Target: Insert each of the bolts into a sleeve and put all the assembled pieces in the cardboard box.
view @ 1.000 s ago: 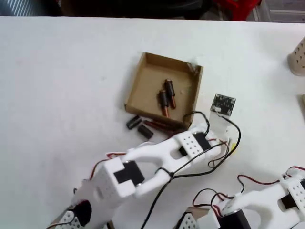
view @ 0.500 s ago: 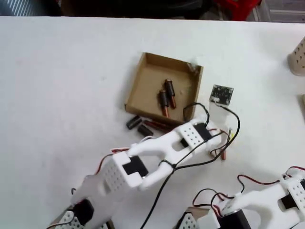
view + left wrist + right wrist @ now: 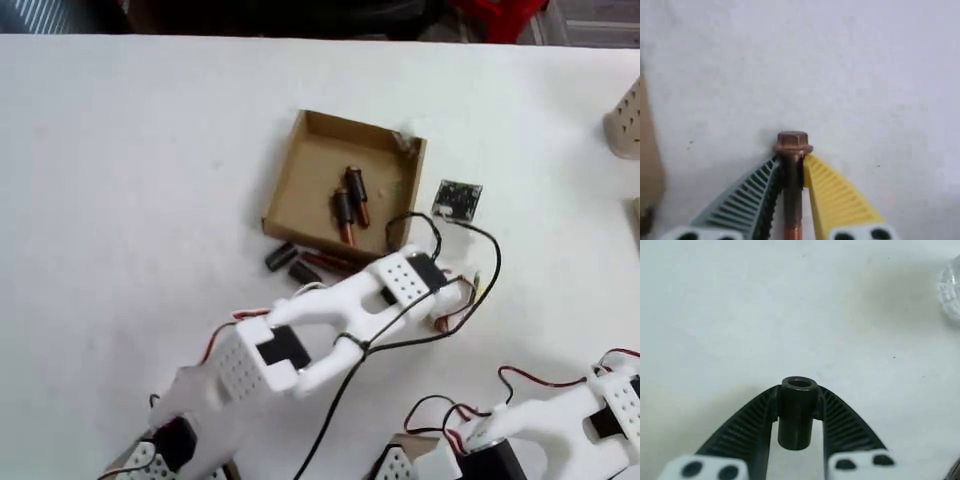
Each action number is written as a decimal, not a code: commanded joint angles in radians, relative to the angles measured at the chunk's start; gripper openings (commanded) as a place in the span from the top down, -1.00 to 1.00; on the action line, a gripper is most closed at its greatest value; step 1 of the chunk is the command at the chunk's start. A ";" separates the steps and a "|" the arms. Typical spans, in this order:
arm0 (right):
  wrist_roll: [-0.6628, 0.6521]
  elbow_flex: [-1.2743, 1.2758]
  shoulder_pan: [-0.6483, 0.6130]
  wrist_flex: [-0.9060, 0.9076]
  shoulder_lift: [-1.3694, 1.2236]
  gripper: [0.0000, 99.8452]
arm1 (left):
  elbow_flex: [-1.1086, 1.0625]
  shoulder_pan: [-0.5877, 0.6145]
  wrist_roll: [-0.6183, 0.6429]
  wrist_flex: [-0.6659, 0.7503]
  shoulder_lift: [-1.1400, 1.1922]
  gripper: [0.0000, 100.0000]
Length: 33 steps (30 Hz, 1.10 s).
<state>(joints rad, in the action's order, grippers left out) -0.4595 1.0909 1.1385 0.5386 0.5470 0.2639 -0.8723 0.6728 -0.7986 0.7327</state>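
Left gripper [image 3: 790, 167] edged nearer box [image 3: 415, 195] wall, clamping bolt [image 3: 792, 146] | right gripper [image 3: 797, 396] clamps sleeve [image 3: 796, 415] | white table [image 3: 150, 150] open beyond both

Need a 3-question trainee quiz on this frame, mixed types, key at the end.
1. True or false: the left gripper is shut on a bolt.
2. The right gripper holds: A) a bolt B) a black sleeve C) nothing.
3. How many assembled pieces lie in the cardboard box?
Key: 1 true; 2 B; 3 two.
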 commanded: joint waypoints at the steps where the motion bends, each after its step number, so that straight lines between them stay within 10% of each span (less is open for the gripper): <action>1: -0.009 -0.012 -0.016 0.019 0.042 0.97 | 0.031 0.030 -0.160 -0.143 -0.177 0.92; 13: -0.003 -0.012 -0.194 0.137 0.042 0.96 | -0.043 0.239 -0.236 -0.275 -0.440 0.96; 22: 0.003 -0.014 -0.335 0.249 0.142 0.97 | -0.629 0.343 -0.293 0.058 -1.006 0.96; 33: 0.313 -0.006 -0.700 0.421 0.538 0.97 | -1.077 0.578 -0.298 0.178 -1.478 0.95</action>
<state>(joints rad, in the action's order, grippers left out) -0.2248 1.0909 0.5585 0.9298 0.9828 -0.7227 -0.3813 0.3859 -0.6743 -0.5700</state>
